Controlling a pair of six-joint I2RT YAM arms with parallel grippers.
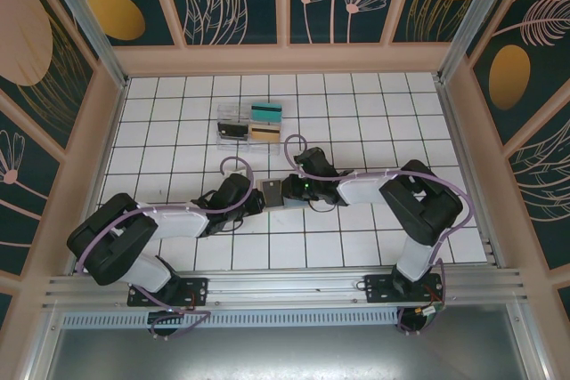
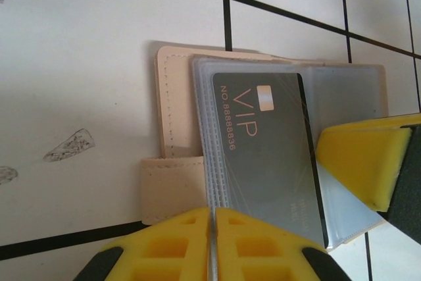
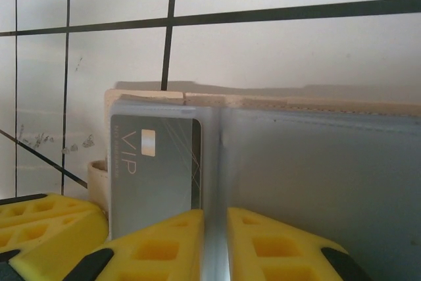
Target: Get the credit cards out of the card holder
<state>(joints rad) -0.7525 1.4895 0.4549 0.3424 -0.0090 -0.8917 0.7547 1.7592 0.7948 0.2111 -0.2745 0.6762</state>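
- Well, the card holder [image 2: 172, 116] lies open on the tabletop [image 1: 356, 104] between the two arms, with a grey VIP card [image 2: 263, 162] tucked in its clear sleeve [image 2: 342, 97].
- The left claw [image 2: 212, 218] is pinched together on the card holder's sleeve edge, right at the card's corner.
- The right claw [image 3: 215, 218] is closing on the sleeve fold just beside that card.
- Beyond the card holder, well apart from it, a clear tray [image 1: 223, 113] carries a teal card [image 1: 266, 112], a black card [image 1: 233, 130] and a tan-gold card [image 1: 264, 133]. I'd judge the job partly done.
- To do this step well, one claw should pin the card holder flat while the other takes the card's bare edge alone, not card and sleeve together.
- Pull straight along the pocket; I cannot tell which side opens.
- A skewed pull would likely drag the whole card holder up.
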